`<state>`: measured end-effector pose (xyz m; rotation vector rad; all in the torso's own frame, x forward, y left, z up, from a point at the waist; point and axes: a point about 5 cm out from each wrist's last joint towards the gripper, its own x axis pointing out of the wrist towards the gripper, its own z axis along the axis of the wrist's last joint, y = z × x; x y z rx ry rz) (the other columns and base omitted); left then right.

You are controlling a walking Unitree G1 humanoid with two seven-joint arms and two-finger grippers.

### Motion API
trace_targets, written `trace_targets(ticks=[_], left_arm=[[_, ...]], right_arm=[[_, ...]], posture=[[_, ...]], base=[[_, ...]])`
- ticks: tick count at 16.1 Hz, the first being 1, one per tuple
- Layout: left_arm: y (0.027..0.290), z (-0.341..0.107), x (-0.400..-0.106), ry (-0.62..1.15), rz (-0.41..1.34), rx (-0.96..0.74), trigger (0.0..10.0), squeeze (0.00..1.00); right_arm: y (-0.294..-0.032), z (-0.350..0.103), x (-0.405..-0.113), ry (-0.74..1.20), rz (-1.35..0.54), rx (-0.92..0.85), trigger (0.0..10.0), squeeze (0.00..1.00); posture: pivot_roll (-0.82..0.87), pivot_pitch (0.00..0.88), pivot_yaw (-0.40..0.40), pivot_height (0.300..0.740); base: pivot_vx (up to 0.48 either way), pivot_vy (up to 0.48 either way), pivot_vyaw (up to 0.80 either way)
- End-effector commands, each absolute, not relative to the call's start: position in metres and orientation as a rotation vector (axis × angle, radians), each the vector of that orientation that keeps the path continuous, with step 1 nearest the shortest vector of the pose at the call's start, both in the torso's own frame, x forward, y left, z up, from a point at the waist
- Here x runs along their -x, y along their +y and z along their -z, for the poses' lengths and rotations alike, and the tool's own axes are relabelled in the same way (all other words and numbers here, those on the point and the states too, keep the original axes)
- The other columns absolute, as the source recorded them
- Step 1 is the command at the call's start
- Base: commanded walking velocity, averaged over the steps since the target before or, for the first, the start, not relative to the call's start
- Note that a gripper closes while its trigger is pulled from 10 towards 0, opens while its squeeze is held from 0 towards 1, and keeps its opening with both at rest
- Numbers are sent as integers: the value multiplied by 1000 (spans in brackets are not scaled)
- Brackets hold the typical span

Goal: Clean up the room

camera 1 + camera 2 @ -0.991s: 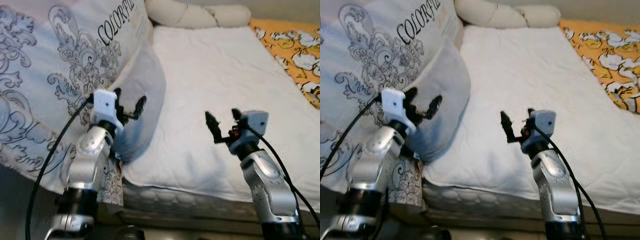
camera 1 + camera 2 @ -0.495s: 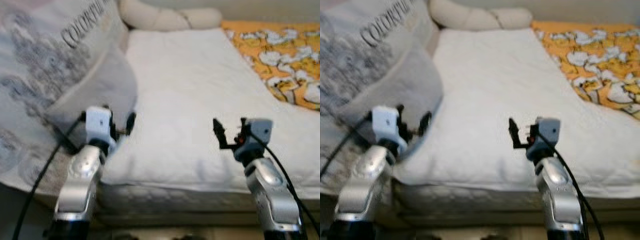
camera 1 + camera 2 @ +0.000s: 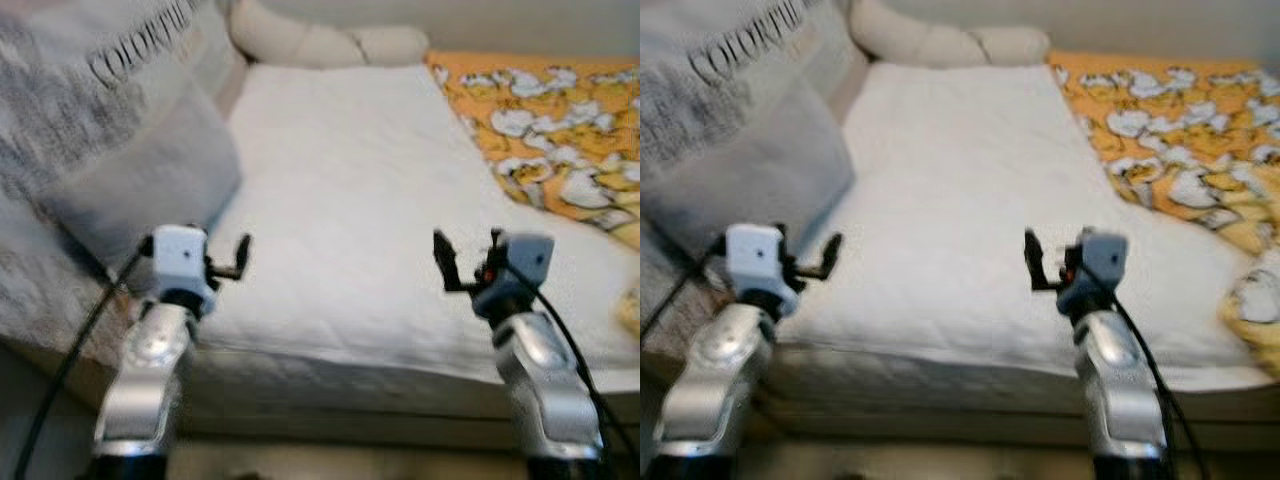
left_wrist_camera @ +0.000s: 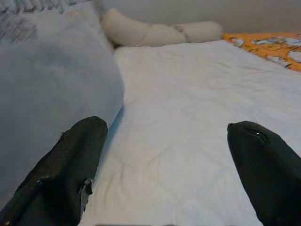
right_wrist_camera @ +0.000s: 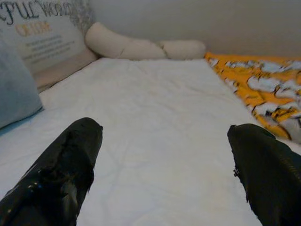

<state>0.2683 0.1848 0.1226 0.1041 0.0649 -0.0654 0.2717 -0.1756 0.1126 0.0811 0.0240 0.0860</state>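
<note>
Two grippers hover over the near edge of the bed, both empty: the left gripper (image 3: 228,262) has its fingers spread wide just beside the grey pillow (image 3: 140,185), and the right gripper (image 3: 466,262) holds its fingers wide apart too, above the bare white mattress pad (image 3: 340,190). With only "clean up the room" to go on, the likeliest things to tidy are the soft goods on the bed: the grey pillow at the robot's left, leaning against the large printed cushion (image 3: 70,80) with lettering on it, and the orange patterned blanket (image 3: 545,120) bunched along the right side. All of these look light, soft and floppy, so nothing here seems fragile or slippery, but none of them will hold a shape when lifted. The pillow is probably best pinched at a corner or along a seam, where the long fingers can gather fabric rather than sink into stuffing; the blanket would want a hold on an edge or a fold, and will likely drag and trail. Beyond the pad, a cream bolster (image 3: 320,45) lies along the head of the bed against the wall. Little stands in the way: the middle of the pad lies open, though the printed cushion crowds the pillow on its far side, and the edge of the bed sits close beneath both arms.
</note>
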Motion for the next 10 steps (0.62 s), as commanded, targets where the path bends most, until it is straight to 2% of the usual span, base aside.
trace_targets(ticks=[1,3,5,10], left_arm=[[187,-123,-268,71,63,-119,10000,1000],[188,-124,-274,69,52,-146,10000,1000],[186,-125,-276,67,54,-133,10000,1000],[185,-119,-276,104,52,-153,10000,1000]], right_arm=[[-175,-109,-274,41,-79,-98,10000,1000],[-171,-103,-275,60,-85,-101,10000,1000],[-166,-98,-275,89,-97,-111,10000,1000],[-168,-93,-276,104,-93,-116,10000,1000]], posture=[[-2,0,-10,740],[-23,0,4,740],[-22,0,6,740],[-2,0,3,740]], base=[[0,-480,781],[0,-480,775],[0,-480,400],[0,-480,0]])
